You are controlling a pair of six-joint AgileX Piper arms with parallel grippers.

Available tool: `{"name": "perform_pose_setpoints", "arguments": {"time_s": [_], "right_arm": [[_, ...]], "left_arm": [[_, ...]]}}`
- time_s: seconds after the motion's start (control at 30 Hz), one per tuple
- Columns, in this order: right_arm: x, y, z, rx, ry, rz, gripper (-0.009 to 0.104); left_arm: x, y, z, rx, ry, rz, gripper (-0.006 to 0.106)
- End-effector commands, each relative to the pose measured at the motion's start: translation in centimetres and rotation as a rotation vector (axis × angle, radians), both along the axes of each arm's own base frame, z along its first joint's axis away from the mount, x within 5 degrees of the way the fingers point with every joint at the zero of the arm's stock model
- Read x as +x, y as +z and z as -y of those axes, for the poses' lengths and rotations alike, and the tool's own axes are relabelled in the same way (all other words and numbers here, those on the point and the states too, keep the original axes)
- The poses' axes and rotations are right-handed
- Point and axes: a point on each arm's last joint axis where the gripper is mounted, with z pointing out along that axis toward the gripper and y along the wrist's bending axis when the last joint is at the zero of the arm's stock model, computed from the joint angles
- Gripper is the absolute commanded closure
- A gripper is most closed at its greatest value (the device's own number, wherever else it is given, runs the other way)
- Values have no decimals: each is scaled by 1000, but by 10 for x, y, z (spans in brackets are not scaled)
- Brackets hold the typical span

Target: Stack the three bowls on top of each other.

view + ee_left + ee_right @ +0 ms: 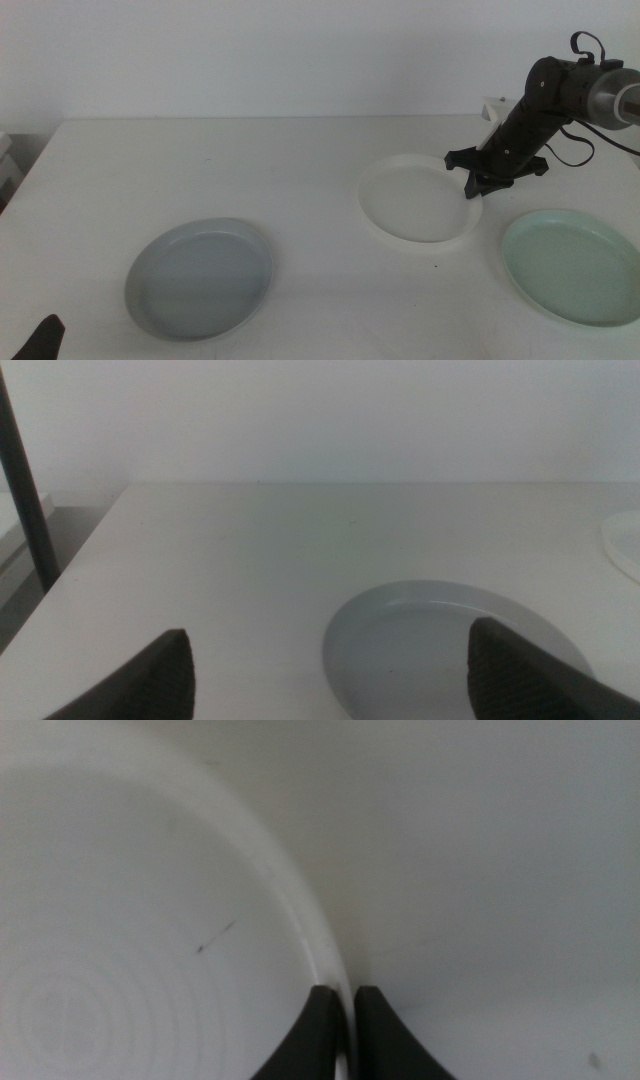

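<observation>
Nearest, the grey bowl point(199, 277) is left untouched on the tabletop point(250, 170). White bowl's point(418, 198) rim is pinched by the right gripper point(472, 190); the left gripper point(330, 675) is held apart.

White table point(300, 170), pale wall point(250, 50) behind, small white part on right gripper
</observation>
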Motion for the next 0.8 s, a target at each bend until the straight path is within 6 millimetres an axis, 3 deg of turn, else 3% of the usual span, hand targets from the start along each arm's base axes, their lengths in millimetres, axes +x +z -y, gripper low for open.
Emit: {"name": "perform_pose_setpoints", "arguments": {"time_s": [0.0,0.2,0.37,0.57,0.77], "right_arm": [[-1,50,-1,10,12,127,96],[-43,104,-25,29,81,265,96],[-92,107,-44,65,115,272,96],[-138,82,-55,89,125,244,96],[-160,53,-67,86,154,186,96]], "left_arm": [[-1,9,-1,-13,15,95,-4],[-1,9,-1,-13,15,95,-4],[-1,9,-1,-13,15,95,-4],[-1,9,-1,-13,15,95,-4],[-1,9,-1,-13,15,95,-4]]}}
